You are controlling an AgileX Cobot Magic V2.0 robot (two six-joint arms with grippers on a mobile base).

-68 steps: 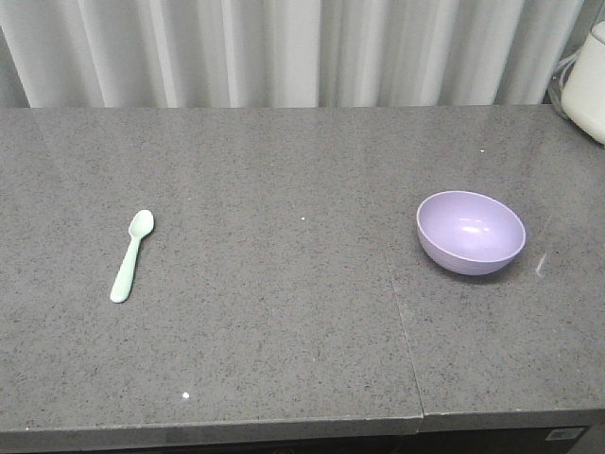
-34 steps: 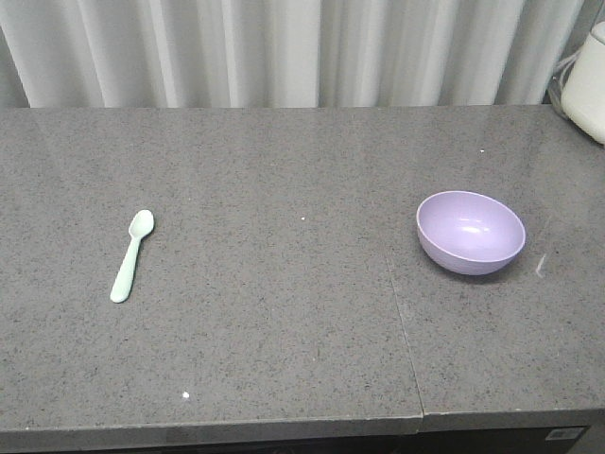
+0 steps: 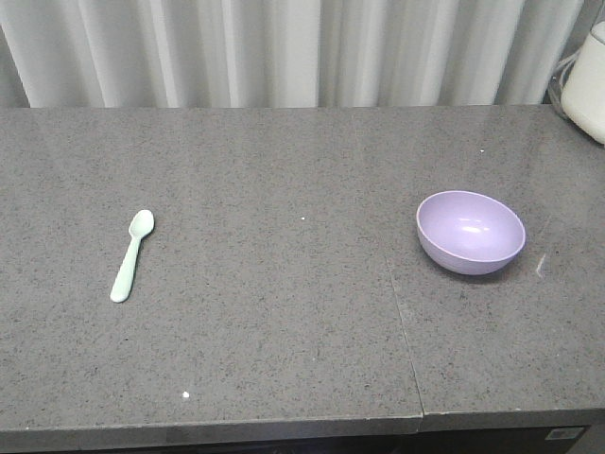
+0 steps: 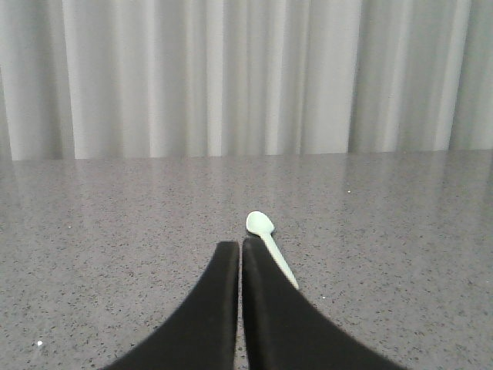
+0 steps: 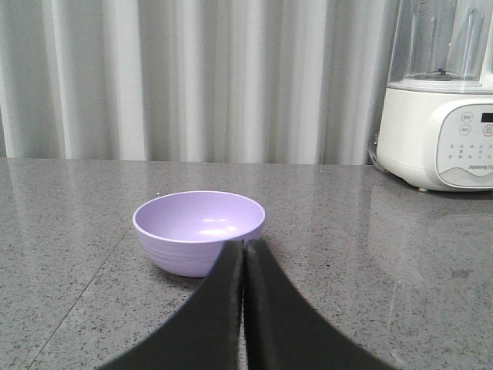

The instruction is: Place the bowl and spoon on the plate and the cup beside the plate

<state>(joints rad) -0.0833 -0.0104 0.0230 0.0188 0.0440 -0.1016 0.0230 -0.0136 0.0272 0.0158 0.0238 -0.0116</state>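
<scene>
Resting on speckled grey counter (image 3: 284, 359): glossy round bowl (image 3: 471, 232), oval-scooped spoon (image 3: 131, 255).

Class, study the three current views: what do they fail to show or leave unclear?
Left wrist view: the spoon has no part hidden behind the shut left jaws.
Right wrist view: the bowl has its near side partly covered by the shut right jaws.
Front view: the white appliance is cut off by the right edge; the right wrist view crops its top.
The plate and the cup appear in no view.
</scene>
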